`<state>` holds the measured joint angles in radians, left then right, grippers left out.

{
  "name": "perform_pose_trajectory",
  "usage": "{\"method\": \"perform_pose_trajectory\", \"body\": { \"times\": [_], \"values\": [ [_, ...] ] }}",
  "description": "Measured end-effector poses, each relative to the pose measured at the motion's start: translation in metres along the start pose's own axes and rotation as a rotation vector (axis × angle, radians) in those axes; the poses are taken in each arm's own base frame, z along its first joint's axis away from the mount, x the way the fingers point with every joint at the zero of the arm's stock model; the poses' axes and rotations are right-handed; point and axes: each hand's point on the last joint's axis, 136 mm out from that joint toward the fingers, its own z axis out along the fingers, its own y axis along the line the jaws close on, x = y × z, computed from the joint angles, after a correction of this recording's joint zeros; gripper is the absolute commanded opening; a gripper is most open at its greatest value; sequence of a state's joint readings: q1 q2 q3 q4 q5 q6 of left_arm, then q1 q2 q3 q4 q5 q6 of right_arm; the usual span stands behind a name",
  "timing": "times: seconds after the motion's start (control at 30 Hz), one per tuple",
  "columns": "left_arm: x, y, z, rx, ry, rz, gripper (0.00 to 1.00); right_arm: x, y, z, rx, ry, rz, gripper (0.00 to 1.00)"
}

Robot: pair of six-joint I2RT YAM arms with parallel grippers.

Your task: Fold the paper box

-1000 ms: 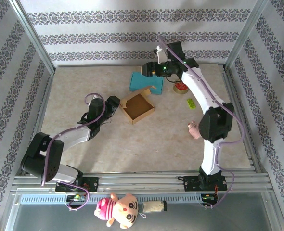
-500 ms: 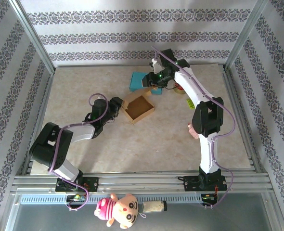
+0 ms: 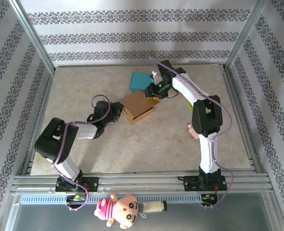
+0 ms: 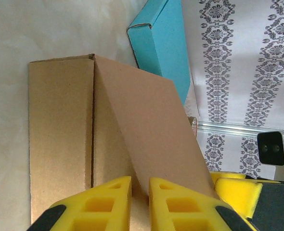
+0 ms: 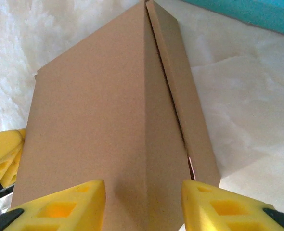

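My left gripper (image 4: 140, 199) pinches a wall of the cardboard box (image 3: 137, 107), which sits just beside a blue box (image 3: 140, 80), while my right gripper (image 5: 143, 204) straddles its flap, and I cannot tell whether it clamps.

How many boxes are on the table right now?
2. The brown paper box sits mid-table, and the teal box lies just behind it, toward the back wall. The right arm may be hiding something small.

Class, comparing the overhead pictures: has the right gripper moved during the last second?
Yes. The right gripper came nearer, away from the back wall, past the teal box and onto the brown paper box.
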<state>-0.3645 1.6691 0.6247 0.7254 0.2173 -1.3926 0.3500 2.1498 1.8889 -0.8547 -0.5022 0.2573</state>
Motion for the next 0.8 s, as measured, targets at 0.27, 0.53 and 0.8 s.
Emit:
{"method": "perform_pose_trajectory", "body": {
  "times": [0.27,0.53,0.8],
  "values": [
    [-0.013,-0.037,-0.035,-0.007,-0.087,0.153,0.48,-0.02,0.012,-0.038,0.049,-0.132,-0.027,0.58],
    [-0.013,-0.044,-0.038,-0.058,-0.088,0.239,0.45,-0.02,0.013,-0.035,0.109,-0.149,-0.061,0.56],
    [0.028,-0.014,-0.018,-0.142,0.037,0.278,0.28,0.004,-0.019,-0.006,0.264,-0.078,-0.103,0.49]
  ]
}}
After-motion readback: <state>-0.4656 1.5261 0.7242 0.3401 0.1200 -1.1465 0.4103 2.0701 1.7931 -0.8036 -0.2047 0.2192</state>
